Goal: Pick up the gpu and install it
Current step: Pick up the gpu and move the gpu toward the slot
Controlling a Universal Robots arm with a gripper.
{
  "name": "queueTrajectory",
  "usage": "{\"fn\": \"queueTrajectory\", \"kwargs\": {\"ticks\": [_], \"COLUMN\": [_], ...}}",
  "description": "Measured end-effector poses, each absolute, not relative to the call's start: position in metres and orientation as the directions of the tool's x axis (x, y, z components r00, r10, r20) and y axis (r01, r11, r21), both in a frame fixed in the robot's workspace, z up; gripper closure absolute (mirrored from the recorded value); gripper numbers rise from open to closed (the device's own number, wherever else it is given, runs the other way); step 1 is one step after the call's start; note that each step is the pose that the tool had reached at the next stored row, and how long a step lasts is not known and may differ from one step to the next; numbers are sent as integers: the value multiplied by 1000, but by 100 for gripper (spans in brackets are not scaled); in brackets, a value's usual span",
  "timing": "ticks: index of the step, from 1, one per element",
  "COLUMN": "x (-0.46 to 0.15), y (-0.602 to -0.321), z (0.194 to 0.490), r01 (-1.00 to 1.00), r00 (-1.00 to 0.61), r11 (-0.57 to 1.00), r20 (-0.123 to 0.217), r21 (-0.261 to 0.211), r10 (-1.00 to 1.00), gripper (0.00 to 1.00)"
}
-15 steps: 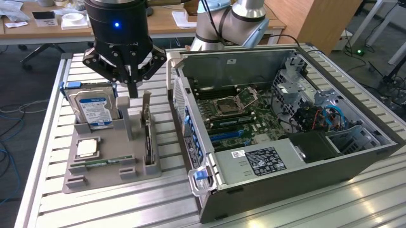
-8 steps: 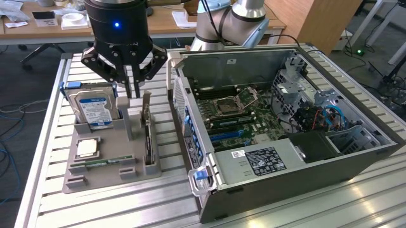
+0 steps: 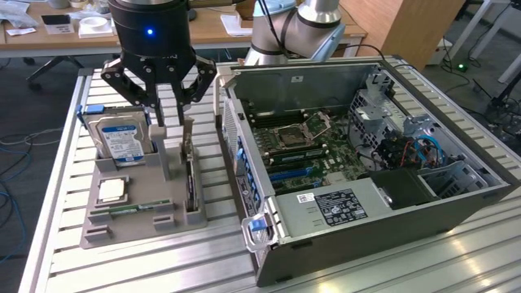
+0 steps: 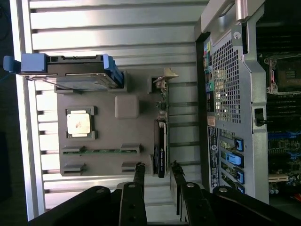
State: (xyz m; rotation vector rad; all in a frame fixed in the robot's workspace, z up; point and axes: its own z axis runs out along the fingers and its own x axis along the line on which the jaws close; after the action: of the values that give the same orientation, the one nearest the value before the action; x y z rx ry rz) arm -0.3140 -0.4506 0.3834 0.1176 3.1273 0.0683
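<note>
The gripper [image 4: 157, 169] hovered above the grey holder [image 3: 138, 229] with its fingers [image 4: 139, 172] spread apart, grasping nothing. The gpu [image 4: 161, 143] stood on edge, not yet lifted, in the narrow slot along the holder's side nearest the computer case [image 3: 366, 226], on the exterior view's right of the tray, with its metal bracket [image 4: 164, 75] at the far end. The fingers flanked the line of the card, one on each side, though how far along its length they stood could not be told. A grip taken off the middle would likely have let the long card tilt as it rose, jam against the slot walls and drag the holder across the table [image 3: 163, 265]. The card was thin, so a descent slightly off line could have put a fingertip on its top edge, pressing the board down or scraping its parts. The holder's upright post [image 3: 167, 157] stood near on the exterior view's left, where a spread finger might have struck it. The hard drive [image 3: 122, 140] at the far left, the processor [image 3: 112, 190] and the RAM stick [image 3: 130, 209] seemed safely apart. A crookedly held card would probably have met the blue slots [image 3: 285, 174] at an angle.
</note>
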Motion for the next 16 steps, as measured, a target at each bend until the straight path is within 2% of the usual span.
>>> {"fn": "queueTrajectory", "kwargs": {"ticks": [16], "x": [-314], "y": [-451], "z": [358], "r01": [75], "r00": [-997], "r11": [996], "r20": [-10], "r21": [44], "r10": [75], "gripper": [64]}}
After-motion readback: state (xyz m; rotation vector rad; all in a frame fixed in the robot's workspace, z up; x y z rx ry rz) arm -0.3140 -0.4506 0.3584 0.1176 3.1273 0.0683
